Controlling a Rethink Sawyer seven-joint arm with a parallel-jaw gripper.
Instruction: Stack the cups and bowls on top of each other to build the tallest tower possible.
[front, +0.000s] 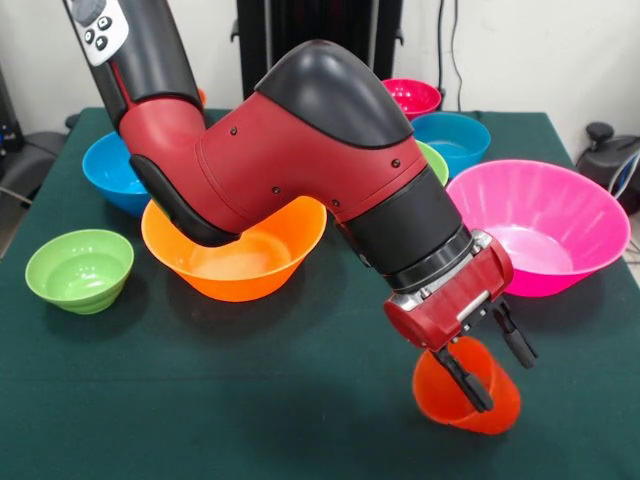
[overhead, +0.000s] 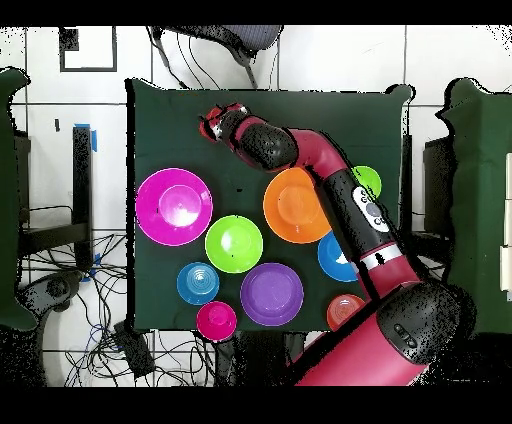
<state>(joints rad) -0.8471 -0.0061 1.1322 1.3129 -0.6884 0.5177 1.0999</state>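
Fingers of the hand (front: 488, 352) are clamping the orange cup's (front: 468, 392) rim, so lifting level is keeping it from slipping.

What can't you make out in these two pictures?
Front view: the arm hides the purple bowl wholly and all but a sliver of the medium green bowl.
Overhead view: the arm covers part of the small orange bowl; the gripper hides most of the cup.
Either view: whether the gripper actually clamps the cup.
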